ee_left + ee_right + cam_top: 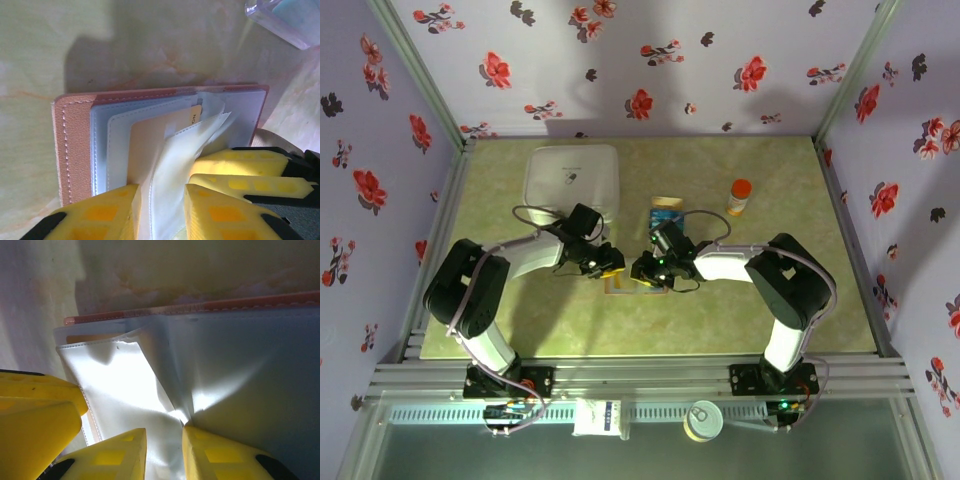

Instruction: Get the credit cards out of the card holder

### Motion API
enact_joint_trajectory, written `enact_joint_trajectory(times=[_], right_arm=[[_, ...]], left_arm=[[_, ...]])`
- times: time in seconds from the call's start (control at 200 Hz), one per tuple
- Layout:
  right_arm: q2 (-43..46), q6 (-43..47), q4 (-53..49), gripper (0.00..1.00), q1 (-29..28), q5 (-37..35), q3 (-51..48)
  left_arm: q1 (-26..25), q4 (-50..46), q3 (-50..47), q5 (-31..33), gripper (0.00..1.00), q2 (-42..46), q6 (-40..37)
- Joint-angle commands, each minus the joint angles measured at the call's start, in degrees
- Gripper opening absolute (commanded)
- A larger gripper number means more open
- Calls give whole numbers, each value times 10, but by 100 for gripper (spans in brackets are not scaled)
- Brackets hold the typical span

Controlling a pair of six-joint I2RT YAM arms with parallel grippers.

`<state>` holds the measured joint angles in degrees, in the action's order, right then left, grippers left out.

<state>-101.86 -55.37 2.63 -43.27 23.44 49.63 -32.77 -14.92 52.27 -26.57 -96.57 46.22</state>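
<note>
My left claw [162, 194], at the bottom edge of the left wrist view, is standing released. Its yellow fingers [100, 215] are sitting apart, with a loose clear sleeve [167, 165] running up through the gap, apparently unpinched. My right claw [164, 432] is reaching in from the lower right of that same view. In its own view a sleeve is puckering into the gap, but I cannot tell whether the jaws are gripping it.

Just beyond the sleeve, a credit card [155, 135] is lying tucked in a pocket, showing its peach-orange face and one printed corner. The card holder [75, 150] is lying open and flat on the table [150, 40] at frame centre, its reddish leather edge framing the pockets. Farther off, at upper right, a clear box [285, 20] is holding something teal.

Judgement: the card is looking thin, stiff, light and slick, the sleeves are looking floppy, and the holder is looking light enough to slide. I am reckoning the best hold is the card's exposed corner, taken edge-on, with the other claw pinning the leather.
</note>
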Motion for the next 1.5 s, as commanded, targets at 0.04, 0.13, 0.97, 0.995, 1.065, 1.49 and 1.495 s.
enact_joint_trajectory(times=[0.04, 0.13, 0.97, 0.995, 1.065, 1.49, 1.495], right_arm=[[-14, -17, 15, 27, 4, 8, -20], [-14, -20, 18, 27, 5, 10, -22], [129, 26, -103, 31, 18, -53, 6], [135, 30, -112, 31, 19, -57, 6], [150, 38, -129, 31, 25, -67, 6], [216, 58, -169, 32, 55, -79, -20], [217, 58, -170, 32, 55, -79, -20]], left_arm=[[-6, 8, -10, 6, 29, -13, 6], [-9, 13, -10, 5, 29, -18, 9], [-34, -8, 56, -12, 19, -19, 11], [-36, -9, 59, -12, 19, -22, 10], [-41, -13, 70, -12, 19, -31, 11], [-77, -24, 132, -10, 35, -80, 15], [-77, -24, 132, -10, 35, -81, 15]])
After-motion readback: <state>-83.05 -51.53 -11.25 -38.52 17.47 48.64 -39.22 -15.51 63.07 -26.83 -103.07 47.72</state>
